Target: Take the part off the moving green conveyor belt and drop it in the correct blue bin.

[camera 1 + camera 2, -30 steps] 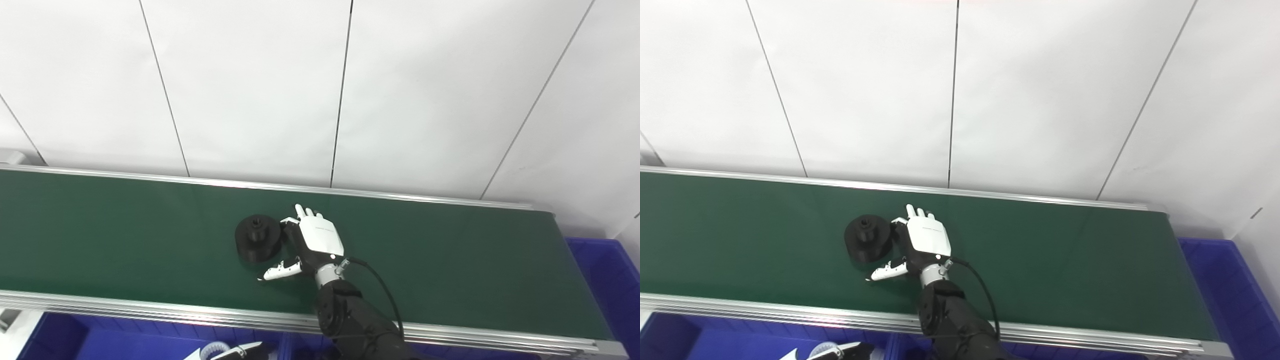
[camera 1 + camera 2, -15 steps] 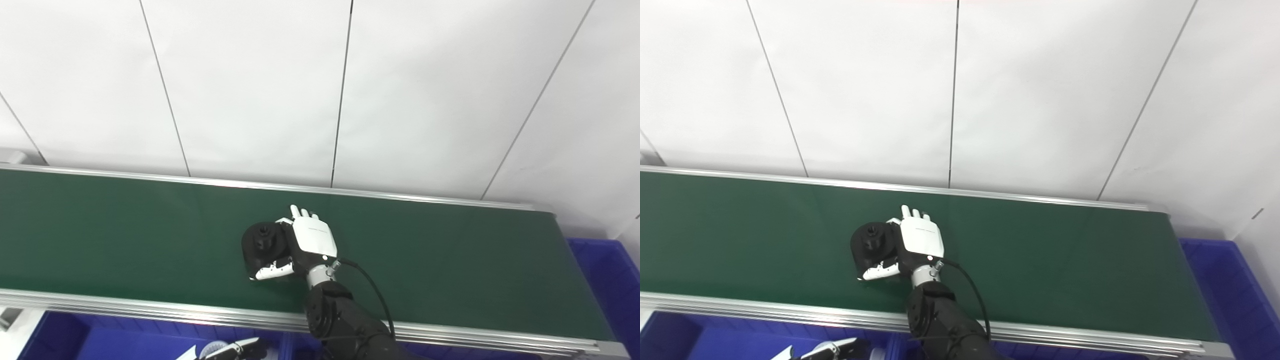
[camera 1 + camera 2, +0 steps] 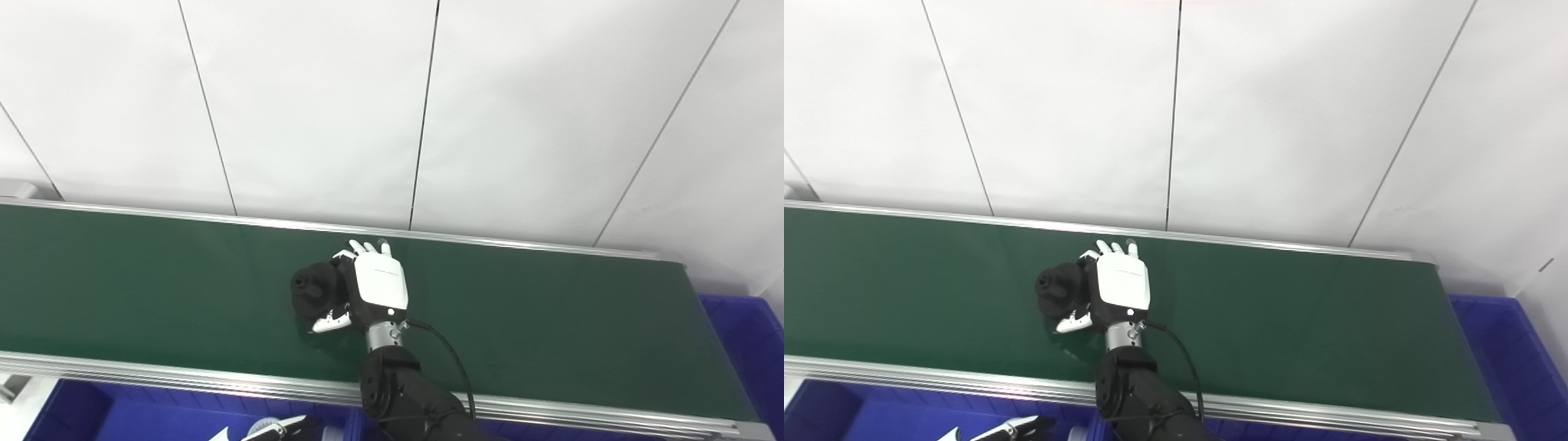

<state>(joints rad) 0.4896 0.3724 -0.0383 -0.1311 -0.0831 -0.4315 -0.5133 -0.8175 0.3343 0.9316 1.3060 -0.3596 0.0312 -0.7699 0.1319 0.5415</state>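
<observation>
The part [image 3: 313, 293] is a black round flanged piece with a raised hub, over the middle of the green conveyor belt [image 3: 153, 288]. My right hand [image 3: 373, 291] is shut on it, fingers over its far side and thumb under its near side. The part is tilted, with its hub facing left. It also shows in the right eye view [image 3: 1059, 293], with the right hand [image 3: 1118, 288] around it. My left hand [image 3: 272, 429] shows only partly at the bottom edge, over a blue bin [image 3: 122, 416]. Whether it is open or shut is hidden.
A second blue bin [image 3: 750, 349] stands past the belt's right end. Metal rails [image 3: 184, 376] run along the belt's near and far edges. A white panelled wall stands behind. A black cable [image 3: 450, 361] loops from the right wrist.
My right hand moved left onto the part and closed around it. The part went from lying flat to being tilted in the hand. The camera shifted a little.
</observation>
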